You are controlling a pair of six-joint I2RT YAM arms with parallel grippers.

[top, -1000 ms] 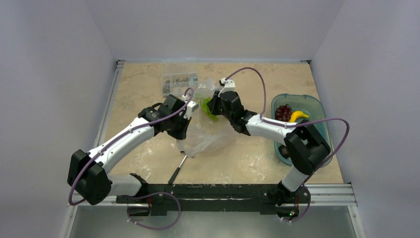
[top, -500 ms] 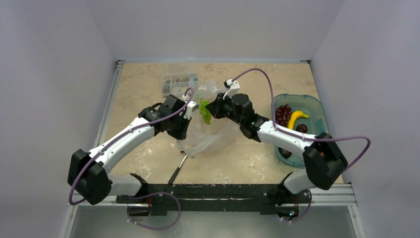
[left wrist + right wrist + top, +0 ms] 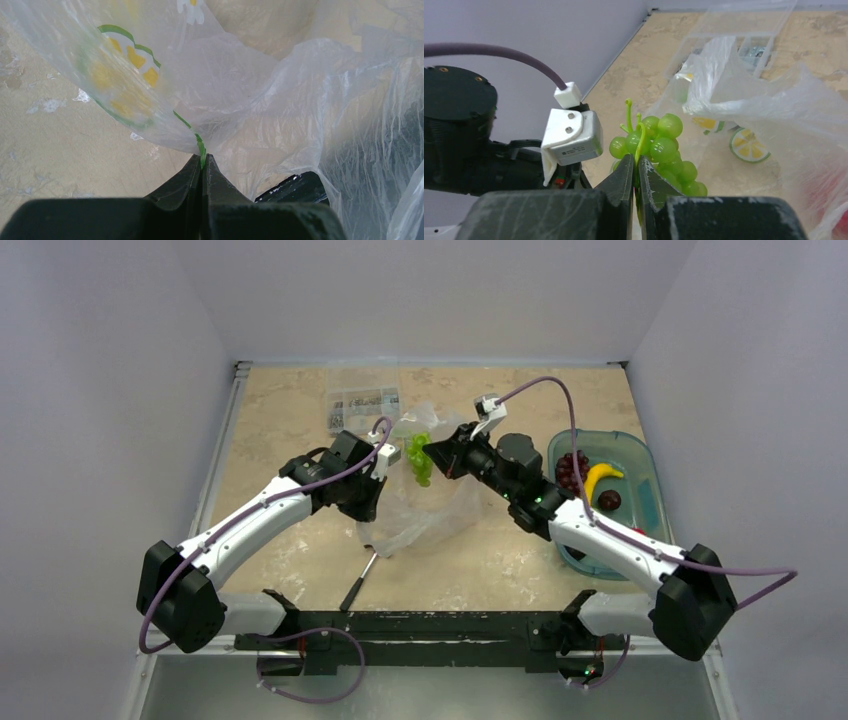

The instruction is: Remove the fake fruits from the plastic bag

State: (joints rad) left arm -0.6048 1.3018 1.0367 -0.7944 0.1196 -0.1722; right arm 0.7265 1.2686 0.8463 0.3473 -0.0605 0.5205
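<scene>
My right gripper (image 3: 437, 453) (image 3: 636, 161) is shut on the stem of the green grape bunch (image 3: 419, 458) (image 3: 662, 148) and holds it in the air above the plastic bag (image 3: 425, 505). My left gripper (image 3: 378, 492) (image 3: 202, 159) is shut on the bag's green-printed edge (image 3: 201, 146) and holds it up. The bag is thin and transparent with lemon-slice prints (image 3: 749, 146). A reddish fruit (image 3: 824, 192) shows faintly through the bag. Dark purple grapes (image 3: 572, 466), a yellow banana (image 3: 601, 473) and a dark plum (image 3: 608, 500) lie in the teal bin (image 3: 641, 458).
A clear rigid box of small parts (image 3: 362, 401) (image 3: 744, 35) stands at the back behind the bag. A hammer (image 3: 361, 581) lies near the front edge, below the bag. The left arm's wrist camera (image 3: 572, 136) is close beside the grapes.
My right gripper has lifted the green grape bunch up and out of the bag. The left gripper has kept its hold on the bag.
</scene>
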